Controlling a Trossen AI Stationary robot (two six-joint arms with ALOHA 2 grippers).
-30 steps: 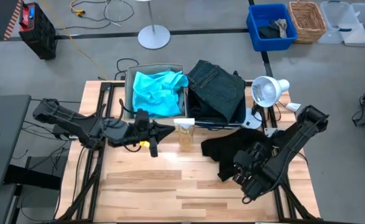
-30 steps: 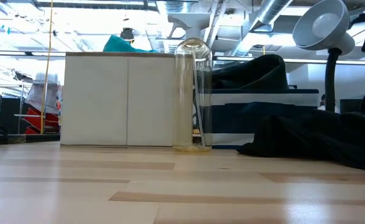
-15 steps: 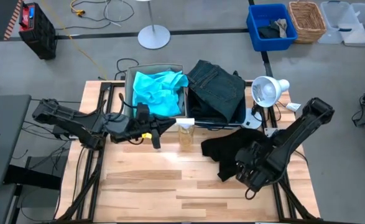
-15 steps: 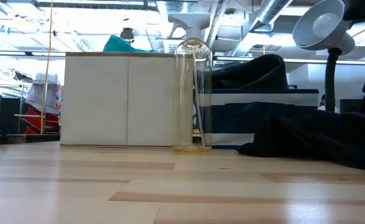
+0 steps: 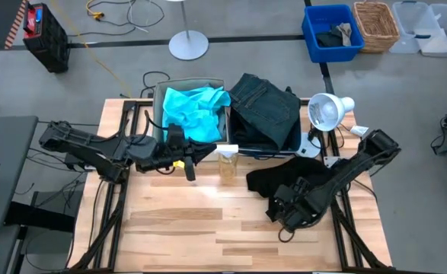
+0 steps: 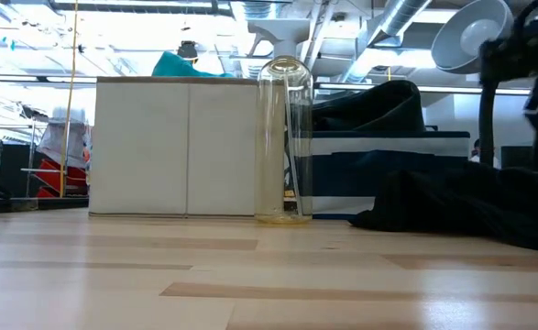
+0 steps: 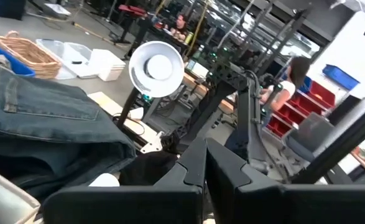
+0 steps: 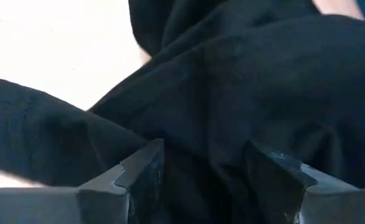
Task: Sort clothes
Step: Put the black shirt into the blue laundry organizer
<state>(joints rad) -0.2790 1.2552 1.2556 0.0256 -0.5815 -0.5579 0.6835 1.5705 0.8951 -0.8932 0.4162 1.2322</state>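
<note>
The black garment (image 5: pixel 284 179) lies crumpled on the table's right half and also shows in the low view (image 6: pixel 470 206). My right gripper (image 5: pixel 285 213) hovers open over its near end, and the cloth fills the right wrist view (image 8: pixel 232 81) between the fingers. The dark indigo jeans (image 5: pixel 265 106) lie draped over the navy box (image 6: pixel 378 151). The turquoise top (image 5: pixel 193 110) lies in the beige box (image 6: pixel 177 147). My left gripper (image 5: pixel 209 151) is shut and empty in front of the beige box. The pale blue cloth is out of view. My right gripper points down at the near end of the black garment (image 8: pixel 188 155), with its open fingers (image 8: pixel 142 171) on either side of a rise in the cloth. I cannot tell whether they touch it. The garment lies slack on the table.
A clear jar (image 5: pixel 227 161) stands in front of the gap between the two boxes. A white lamp (image 5: pixel 326 110) stands at the far right corner. Bare wood (image 5: pixel 193 221) takes up the table's near left. People show in the room beyond, in the left wrist view.
My right gripper has moved down toward the table, over the near end of the black garment, and its arm now shows at the low view's top right. My left gripper has shifted a little toward the far edge. The clothes have not moved.
</note>
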